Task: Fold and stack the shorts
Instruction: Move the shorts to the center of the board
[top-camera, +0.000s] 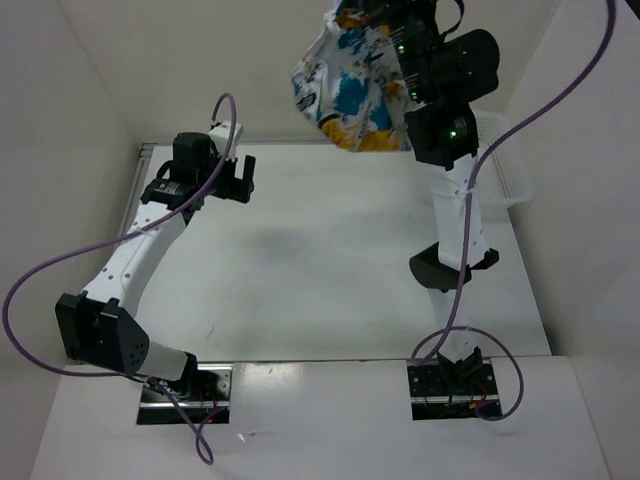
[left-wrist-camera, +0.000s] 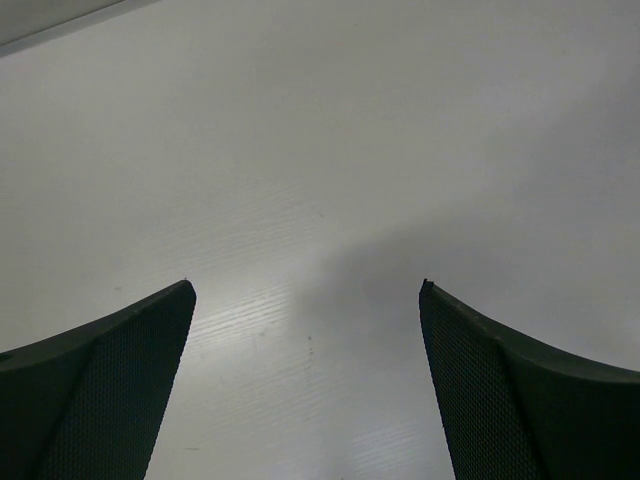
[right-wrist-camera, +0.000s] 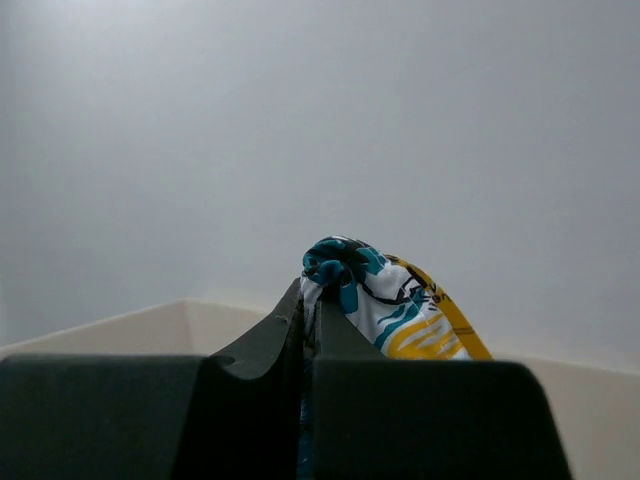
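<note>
The shorts, white with teal, yellow and black patches, hang bunched high above the table's far edge. My right gripper is shut on their top, raised near the upper edge of the top view. In the right wrist view a wad of the shorts sticks out above my right gripper, whose jaws are pressed together on it. My left gripper hovers open and empty over the far left of the table. Its fingers stand wide apart over bare tabletop.
A white mesh basket stands at the table's far right, partly hidden behind my right arm. White walls close in the table on the left, back and right. A purple cable loops beside each arm.
</note>
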